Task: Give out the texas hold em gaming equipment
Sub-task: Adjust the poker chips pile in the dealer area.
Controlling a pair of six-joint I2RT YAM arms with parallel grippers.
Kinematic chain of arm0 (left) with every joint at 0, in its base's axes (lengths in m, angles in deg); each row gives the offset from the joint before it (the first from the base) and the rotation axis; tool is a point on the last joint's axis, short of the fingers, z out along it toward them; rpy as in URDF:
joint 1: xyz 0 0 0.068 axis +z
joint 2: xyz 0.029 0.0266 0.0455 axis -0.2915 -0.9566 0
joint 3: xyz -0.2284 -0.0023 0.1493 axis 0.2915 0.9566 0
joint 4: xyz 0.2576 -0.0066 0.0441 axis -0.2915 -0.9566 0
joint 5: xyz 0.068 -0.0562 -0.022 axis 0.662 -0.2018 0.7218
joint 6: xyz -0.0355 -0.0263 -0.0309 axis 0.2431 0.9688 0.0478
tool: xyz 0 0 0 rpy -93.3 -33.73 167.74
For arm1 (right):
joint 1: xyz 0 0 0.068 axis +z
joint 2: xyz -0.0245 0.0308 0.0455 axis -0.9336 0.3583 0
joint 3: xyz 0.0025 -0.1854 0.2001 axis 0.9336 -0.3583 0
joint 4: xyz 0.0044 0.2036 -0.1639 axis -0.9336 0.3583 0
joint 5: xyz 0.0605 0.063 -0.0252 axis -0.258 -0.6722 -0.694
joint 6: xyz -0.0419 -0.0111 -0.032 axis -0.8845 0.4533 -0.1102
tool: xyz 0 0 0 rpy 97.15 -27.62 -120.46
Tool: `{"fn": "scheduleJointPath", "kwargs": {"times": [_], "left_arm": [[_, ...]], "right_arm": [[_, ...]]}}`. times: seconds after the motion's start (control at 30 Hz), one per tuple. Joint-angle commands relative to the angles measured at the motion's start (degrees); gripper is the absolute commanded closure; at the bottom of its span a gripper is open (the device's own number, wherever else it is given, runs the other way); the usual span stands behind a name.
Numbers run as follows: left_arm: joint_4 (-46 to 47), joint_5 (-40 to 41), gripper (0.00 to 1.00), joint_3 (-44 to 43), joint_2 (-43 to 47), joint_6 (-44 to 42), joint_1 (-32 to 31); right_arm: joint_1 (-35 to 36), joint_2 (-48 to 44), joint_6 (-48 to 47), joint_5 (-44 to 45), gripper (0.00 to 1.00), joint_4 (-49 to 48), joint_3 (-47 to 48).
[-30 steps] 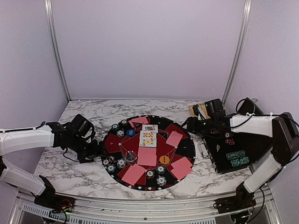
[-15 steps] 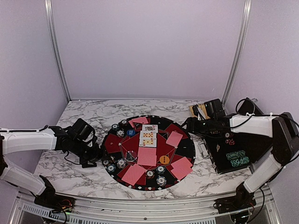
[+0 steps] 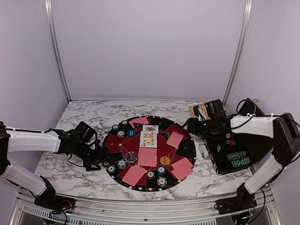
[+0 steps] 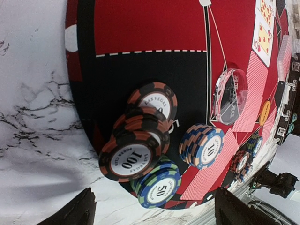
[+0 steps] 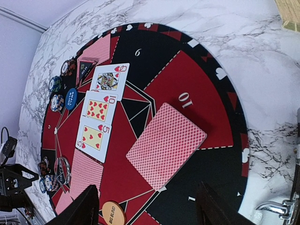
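- A round mat lies on the tabletop.
- The left gripper, jaws apart and empty, sits at the mat's left edge; the right gripper, also apart, is at its far right.
- The chip stacks lie just right of the left gripper, the nearer one.

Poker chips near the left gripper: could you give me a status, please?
Left gripper open, empty. Right gripper likewise. Chip stacks at mat edge, untouched. Nothing blocking.
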Motion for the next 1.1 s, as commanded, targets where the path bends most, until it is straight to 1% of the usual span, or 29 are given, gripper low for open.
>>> {"fn": "scheduleJointPath", "kwargs": {"times": [0.0, 1.07], "left_arm": [[2.7, -1.3, 0.11, 0.7, -1.1, 1.2, 0.0], [7.9, -2.9, 0.12, 1.6, -3.7, 3.5, -0.7]], "right_arm": [[0.5, -1.4, -0.5, 0.7, 0.31, 0.9, 2.1], [0.5, -1.8, -0.2, 1.1, 0.32, 1.0, 1.6]]}}
